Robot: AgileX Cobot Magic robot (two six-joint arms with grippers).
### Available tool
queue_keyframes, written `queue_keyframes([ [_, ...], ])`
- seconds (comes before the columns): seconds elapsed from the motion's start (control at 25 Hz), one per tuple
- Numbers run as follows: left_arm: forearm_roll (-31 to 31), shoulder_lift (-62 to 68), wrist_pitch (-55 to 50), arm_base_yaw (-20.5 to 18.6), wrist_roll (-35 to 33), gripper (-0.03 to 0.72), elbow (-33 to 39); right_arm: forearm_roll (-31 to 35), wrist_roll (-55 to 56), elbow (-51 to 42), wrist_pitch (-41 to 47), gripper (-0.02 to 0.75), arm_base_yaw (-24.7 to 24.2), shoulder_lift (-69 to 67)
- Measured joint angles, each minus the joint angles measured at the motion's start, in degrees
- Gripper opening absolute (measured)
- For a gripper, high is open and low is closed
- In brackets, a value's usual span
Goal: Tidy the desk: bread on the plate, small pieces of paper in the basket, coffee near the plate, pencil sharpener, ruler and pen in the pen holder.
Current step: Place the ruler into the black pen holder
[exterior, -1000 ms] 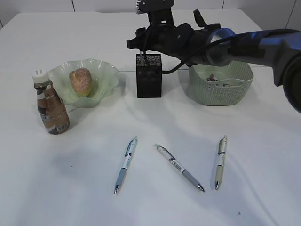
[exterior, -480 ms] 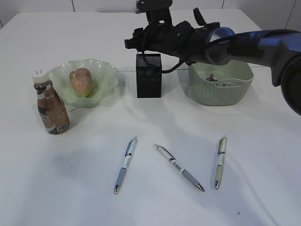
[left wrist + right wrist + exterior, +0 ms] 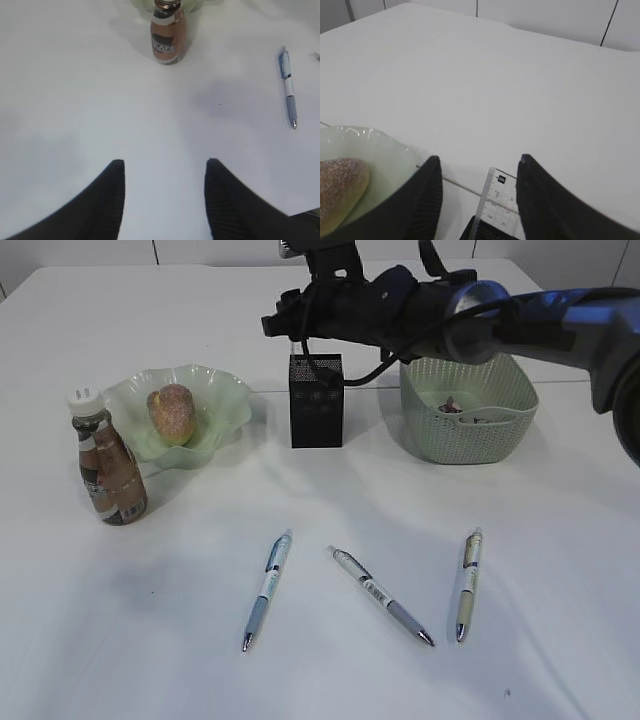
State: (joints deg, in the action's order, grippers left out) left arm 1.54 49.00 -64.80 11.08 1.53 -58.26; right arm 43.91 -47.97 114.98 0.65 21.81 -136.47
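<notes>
My right gripper (image 3: 283,324) hovers just above the black pen holder (image 3: 316,400), reaching in from the right. Its jaws are open (image 3: 479,162). The clear ruler (image 3: 497,197) stands upright in the pen holder (image 3: 495,232) between the fingers, close to the right one. The bread (image 3: 172,412) lies on the green plate (image 3: 225,390). The coffee (image 3: 110,470) stands just left of the plate. Three pens (image 3: 267,590) (image 3: 383,595) (image 3: 468,583) lie on the desk (image 3: 560,570). My left gripper (image 3: 165,162) is open over bare desk, short of the coffee (image 3: 168,35). The pencil sharpener is out of view.
The sage-green basket (image 3: 470,435) stands right of the pen holder with small scraps (image 3: 460,408) inside. One pen (image 3: 288,90) lies to the right in the left wrist view. The right arm spans the space above the basket and pen holder.
The right arm has lifted a little above the pen holder and shifted slightly left. Nothing else on the desk has moved.
</notes>
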Motion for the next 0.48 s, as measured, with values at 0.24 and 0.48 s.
queue_keyframes([
  [0.24,0.0,0.0,0.0,0.0,0.0,0.358,0.0,0.0,-0.3,0.0,0.6,0.389,-0.4,0.1],
  [0.48,0.0,0.0,0.0,0.0,0.0,0.358,0.0,0.1,-0.4,0.0,5.7,0.389,-1.3,0.9],
])
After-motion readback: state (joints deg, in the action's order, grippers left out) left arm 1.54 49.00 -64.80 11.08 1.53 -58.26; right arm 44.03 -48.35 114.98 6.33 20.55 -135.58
